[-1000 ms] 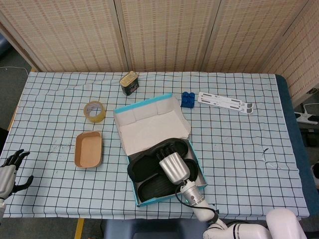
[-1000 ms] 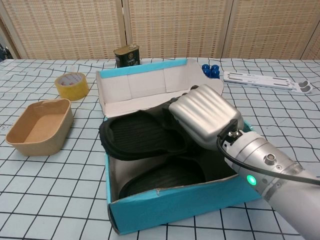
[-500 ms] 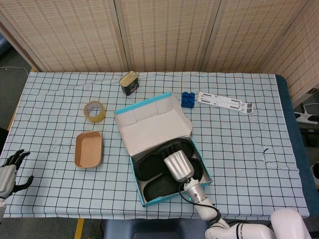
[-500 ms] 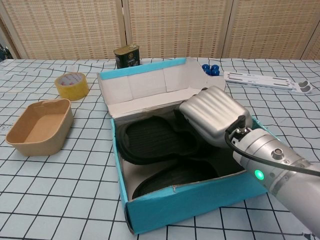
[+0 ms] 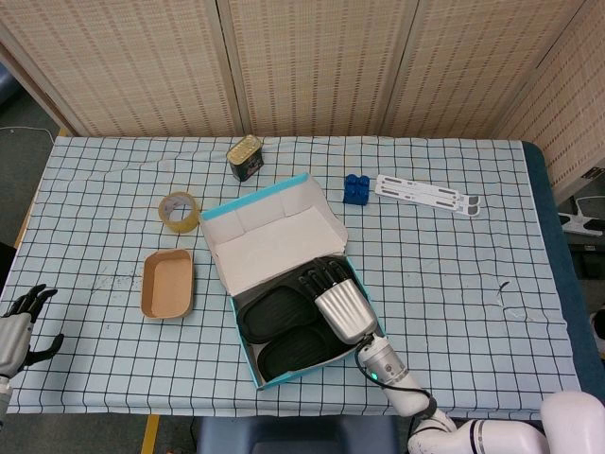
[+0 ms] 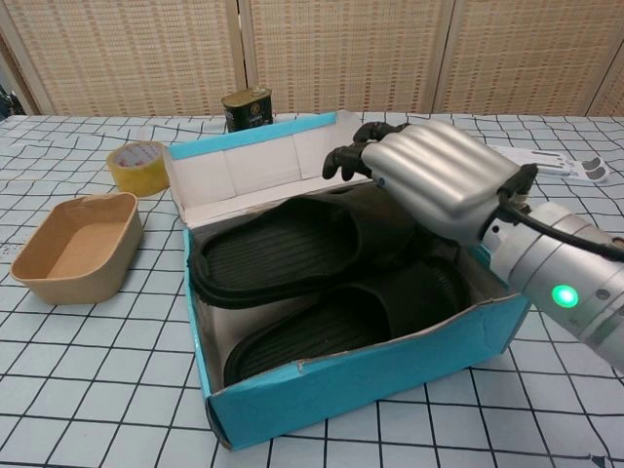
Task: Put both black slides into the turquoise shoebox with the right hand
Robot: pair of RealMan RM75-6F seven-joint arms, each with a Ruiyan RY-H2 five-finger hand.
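Sitting in the turquoise shoebox (image 6: pixel 370 390) right now are both black slides: one slide (image 6: pixel 283 252) toward the far side, its edge riding up on the left wall, and the second slide (image 6: pixel 341 327) nearer the front wall. They overlap a bit in the middle. The box's lid (image 5: pixel 269 232) is flipped back and open, white inside.

The right hand (image 6: pixel 434 175) hovers over the right side of the box, silver back up, with dark fingers (image 6: pixel 356 151) curled downward just above the far slide's strap. It isn't gripping anything as far as I can see, and whether the fingertips actually touch the slide is hard to say from either view. In the head view the same hand (image 5: pixel 336 301) sits over the box's right edge.

The left hand (image 5: pixel 21 326) is way off at the left edge of the table, fingers spread apart, holding nothing.

Other stuff on the checked tablecloth (image 5: pixel 454 274): a brown paper tray (image 5: pixel 167 283) left of the box, a roll of yellow tape (image 5: pixel 179 210) behind that, a small tin can (image 5: pixel 244 157) near the back, blue blocks (image 5: pixel 355 188), and a white plastic strip (image 5: pixel 427 194) further right.
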